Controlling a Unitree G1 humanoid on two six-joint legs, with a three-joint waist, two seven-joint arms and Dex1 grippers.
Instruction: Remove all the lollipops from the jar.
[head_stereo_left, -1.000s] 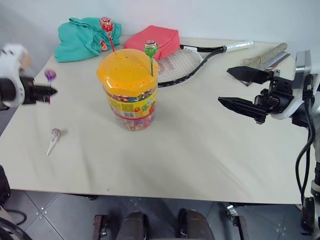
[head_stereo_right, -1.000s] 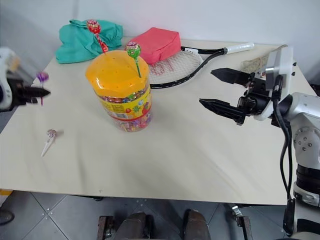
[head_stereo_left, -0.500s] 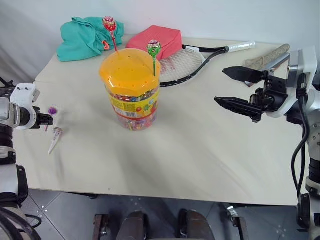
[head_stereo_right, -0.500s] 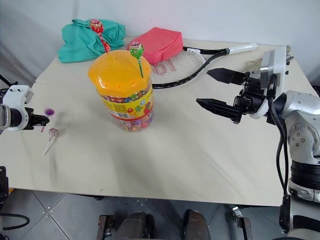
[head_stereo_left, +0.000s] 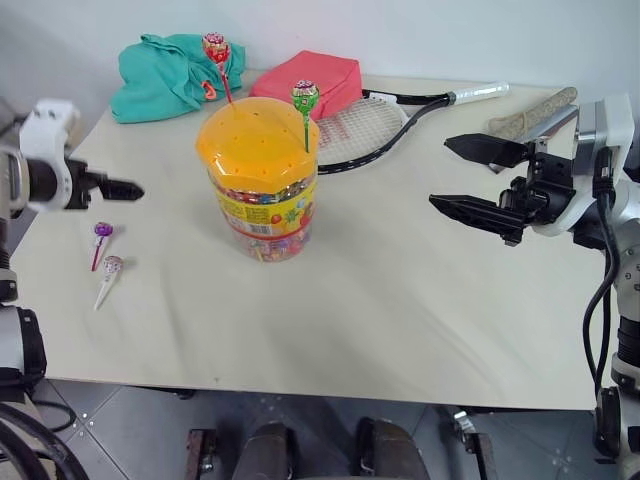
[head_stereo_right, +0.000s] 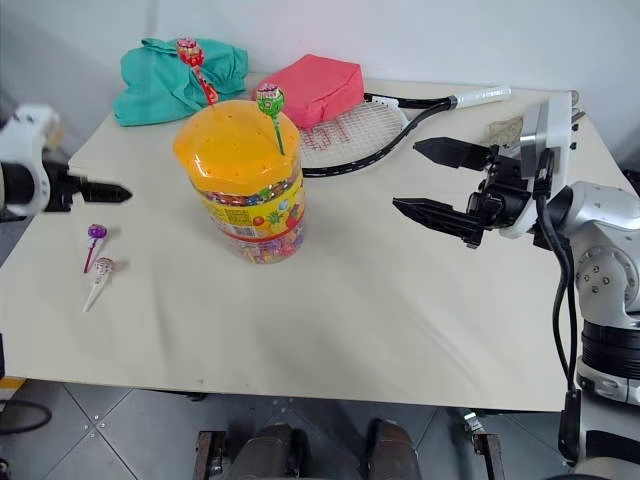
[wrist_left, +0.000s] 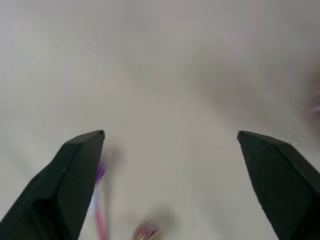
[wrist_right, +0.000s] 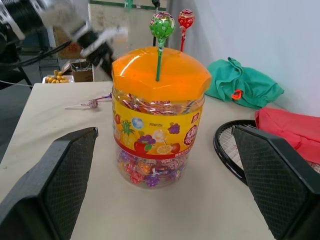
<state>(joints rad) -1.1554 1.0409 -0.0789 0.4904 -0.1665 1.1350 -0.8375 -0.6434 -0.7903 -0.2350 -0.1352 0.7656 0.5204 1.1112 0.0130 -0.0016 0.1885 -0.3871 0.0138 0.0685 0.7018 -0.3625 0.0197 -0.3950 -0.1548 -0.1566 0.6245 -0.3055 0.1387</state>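
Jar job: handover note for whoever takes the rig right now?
Left gripper: open, holding nothing, above the table's left side.
Right gripper: open, holding nothing, to the right of the jar, pointing toward it.
Done: purple lollipop and pink-silver lollipop lie side by side on the table near its left edge.
Left: green lollipop and red lollipop stand upright in holes of the orange lid; pull both.
Behind the jar: teal cloth, red pouch, racket.
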